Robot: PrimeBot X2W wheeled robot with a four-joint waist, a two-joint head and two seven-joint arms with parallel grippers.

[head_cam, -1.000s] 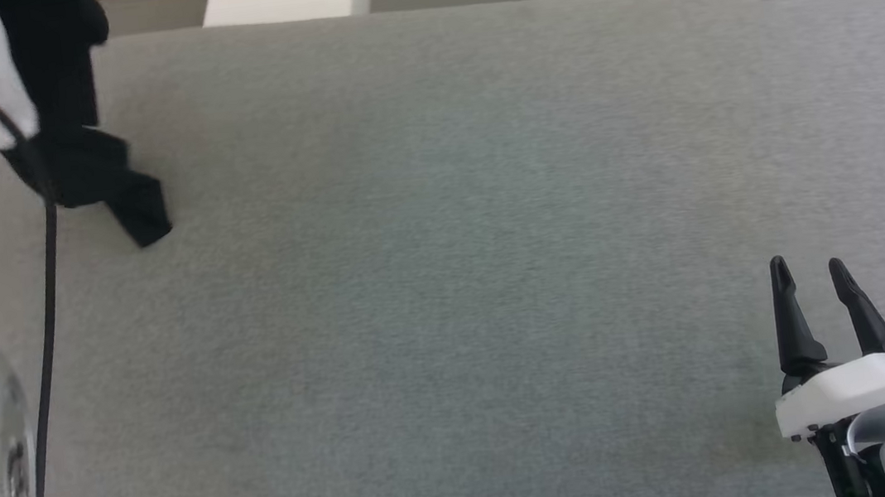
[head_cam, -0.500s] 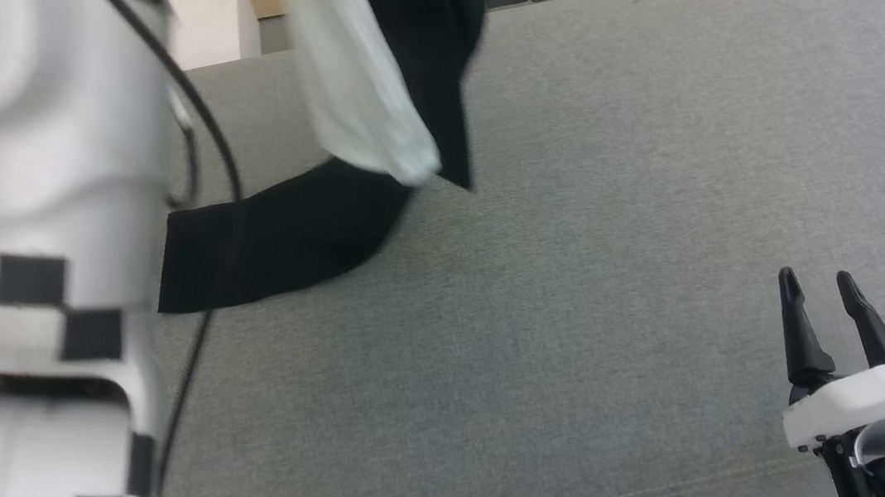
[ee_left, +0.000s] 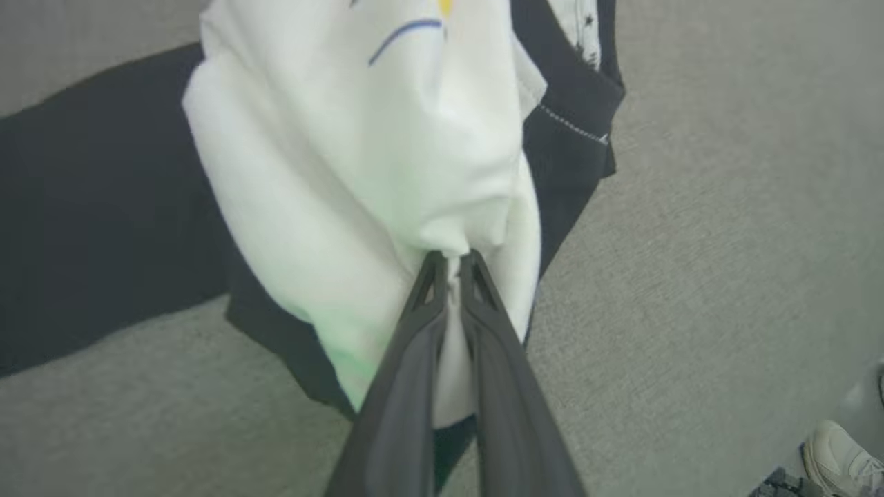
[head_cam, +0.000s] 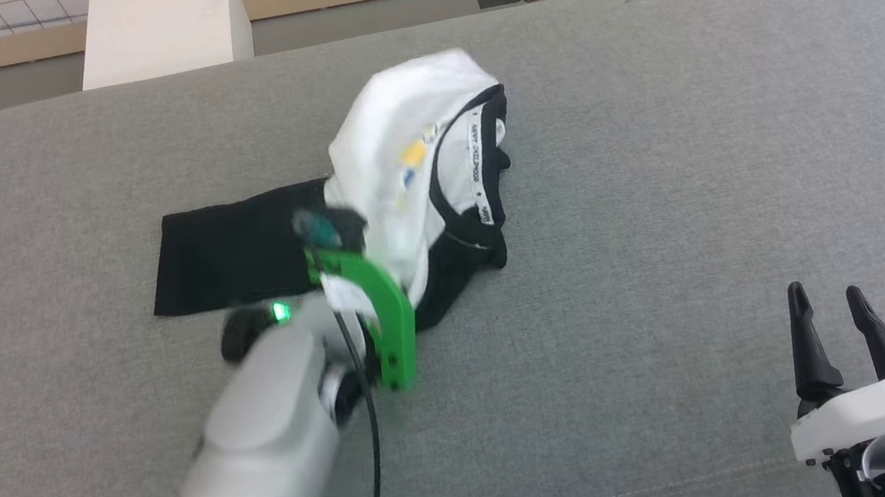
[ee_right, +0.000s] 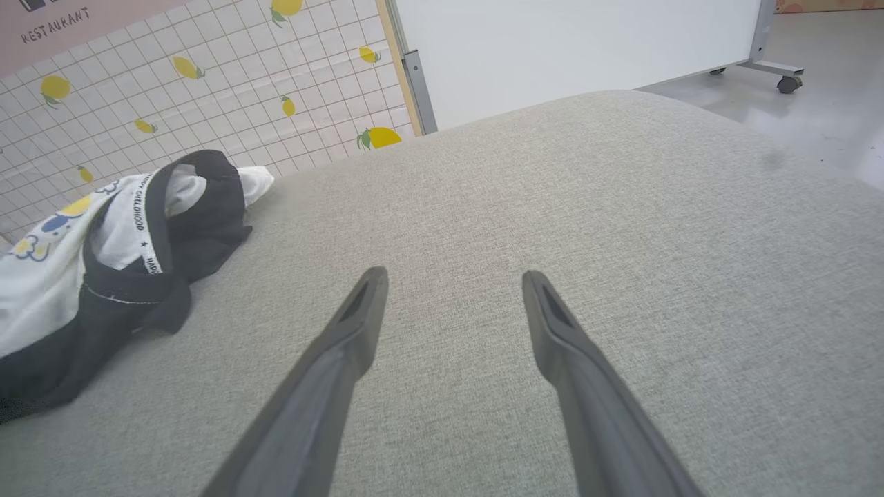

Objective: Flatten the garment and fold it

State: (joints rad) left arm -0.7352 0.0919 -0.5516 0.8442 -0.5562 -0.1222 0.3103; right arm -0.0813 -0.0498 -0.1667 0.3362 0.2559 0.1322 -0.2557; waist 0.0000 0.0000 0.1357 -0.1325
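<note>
Lowered since a second ago, my left gripper (ee_left: 452, 261) pinches the bunched white black-sleeved cotton T-shirt (head_cam: 398, 153), one sleeve stretching flat leftward, collar facing right; right gripper (head_cam: 824, 292) jaws wide.

The garment (head_cam: 380, 139) is white with black sleeves and black collar trim, a blue-line print with yellow patches, and white neck tape lettered black; the bench (head_cam: 651, 175) is plain pale grey weave. The left arm (head_cam: 264, 435) is pale grey with black checks and a bright green bracket (head_cam: 387, 313); the wall (ee_right: 207, 90) at the right wrist view's upper left is white tile with yellow lemons.
</note>
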